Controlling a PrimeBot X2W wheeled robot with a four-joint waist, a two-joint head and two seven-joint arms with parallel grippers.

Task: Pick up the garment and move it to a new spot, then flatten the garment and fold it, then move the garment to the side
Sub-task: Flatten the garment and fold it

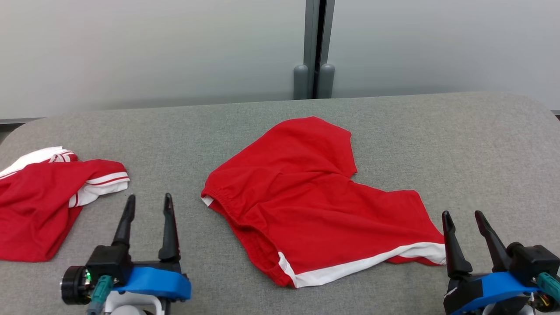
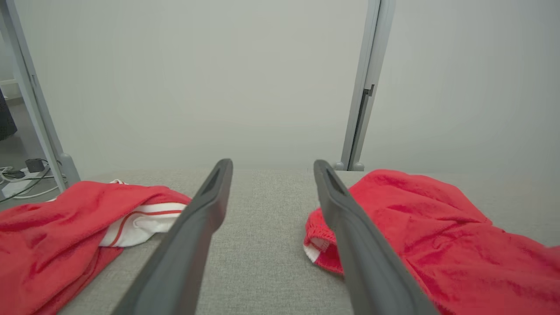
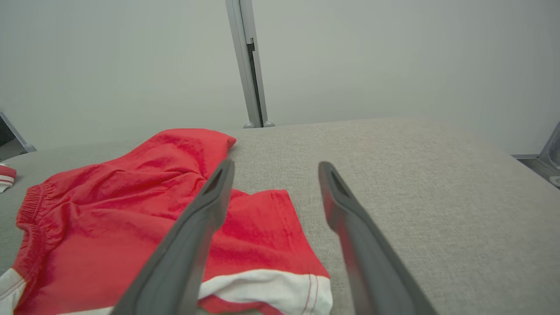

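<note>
Left end effector [image 1: 148, 197] and right end effector [image 1: 461, 213] gape empty flanking shorts [image 1: 315, 197]; second garment [image 1: 39, 205] cut off

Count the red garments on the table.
2. The red shorts lie in the middle; a crumpled red-and-white garment lies at the left, partly cut off by the frame.

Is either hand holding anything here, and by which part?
Nothing is held. The left hand and right hand are both open and empty; the red shorts lie loose on the table.
</note>
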